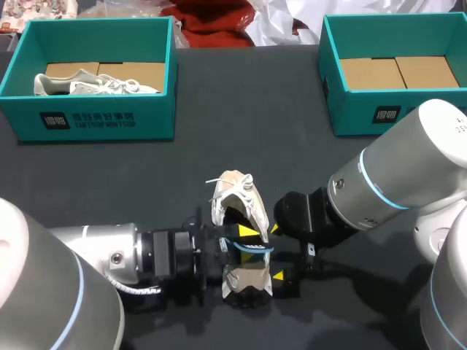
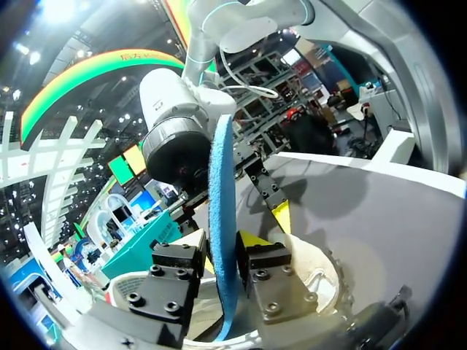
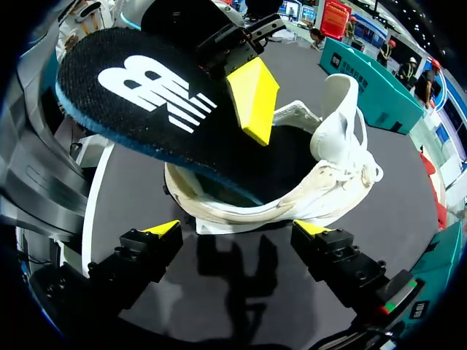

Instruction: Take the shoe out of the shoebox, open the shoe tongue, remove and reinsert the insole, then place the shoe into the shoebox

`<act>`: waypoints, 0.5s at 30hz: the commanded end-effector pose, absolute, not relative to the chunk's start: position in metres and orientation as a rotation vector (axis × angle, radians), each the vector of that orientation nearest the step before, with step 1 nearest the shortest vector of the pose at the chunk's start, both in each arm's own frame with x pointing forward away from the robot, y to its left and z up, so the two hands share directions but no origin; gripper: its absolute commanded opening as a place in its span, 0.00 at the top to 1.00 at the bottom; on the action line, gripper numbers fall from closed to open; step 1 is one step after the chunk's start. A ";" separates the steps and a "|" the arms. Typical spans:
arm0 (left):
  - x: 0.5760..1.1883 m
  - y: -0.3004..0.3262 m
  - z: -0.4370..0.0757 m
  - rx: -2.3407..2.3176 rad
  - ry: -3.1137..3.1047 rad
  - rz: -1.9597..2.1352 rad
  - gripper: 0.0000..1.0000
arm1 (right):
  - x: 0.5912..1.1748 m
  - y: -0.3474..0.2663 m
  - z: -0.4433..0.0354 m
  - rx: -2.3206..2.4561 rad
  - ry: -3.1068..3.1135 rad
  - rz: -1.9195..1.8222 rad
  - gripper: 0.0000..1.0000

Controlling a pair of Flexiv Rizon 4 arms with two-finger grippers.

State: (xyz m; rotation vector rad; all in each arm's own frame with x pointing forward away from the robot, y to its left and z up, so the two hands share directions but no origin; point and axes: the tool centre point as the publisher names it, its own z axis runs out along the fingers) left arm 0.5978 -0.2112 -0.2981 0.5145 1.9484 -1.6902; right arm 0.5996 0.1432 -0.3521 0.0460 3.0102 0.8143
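Bench (image 1: pixel 241 124): dark, matt, flat. It carries both boxes and the shoe you are working on.
Left shoebox (image 1: pixel 87 120): teal card with rigid walls and a brown card floor, at the far left. A second pale shoe (image 1: pixel 95 84) lies inside.
Right shoebox (image 1: pixel 357 117): the same teal card, at the far right, showing only its brown floor.
Shoe (image 1: pixel 237 193): cream, soft upper, loose laces. It sits on the bench between your two arms, well apart from both boxes. The tongue stands up and the mouth is open.
Insole (image 3: pixel 139 102): thin, flexible and flat, with a black fabric face and a blue foam edge. One end is raised clear and the other dips into the shoe's mouth. I judge the insole step to be in hand, but cannot tell whether it is coming out or going back in.
Left gripper (image 2: pixel 228 251): pinching the insole edge-on between its yellow tips. Next, guide the thin sheet lengthwise without buckling it.
Right gripper (image 3: pixel 237 230): fingers spread and holding nothing, just beside the shoe. You will likely need it to steady the soft upper.
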 end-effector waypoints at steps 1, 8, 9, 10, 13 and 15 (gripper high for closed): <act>0.592 -0.211 -0.297 0.521 1.953 -1.658 1.00 | 0.598 0.142 -0.352 0.048 3.007 0.815 0.00; 0.602 -0.213 -0.315 0.586 1.927 -1.611 1.00 | 0.598 0.142 -0.352 0.048 3.007 0.815 0.00; 0.606 -0.213 -0.318 0.581 1.928 -1.607 1.00 | 0.598 0.142 -0.352 0.048 3.007 0.815 0.00; 0.609 -0.212 -0.321 0.580 1.929 -1.607 1.00 | 0.598 0.142 -0.352 0.048 3.007 0.815 0.00; 0.618 -0.210 -0.327 0.553 1.945 -1.592 1.00 | 0.598 0.142 -0.352 0.048 3.007 0.815 0.00; 0.622 -0.210 -0.330 0.541 1.953 -1.576 1.00 | 0.598 0.142 -0.352 0.048 3.007 0.815 0.00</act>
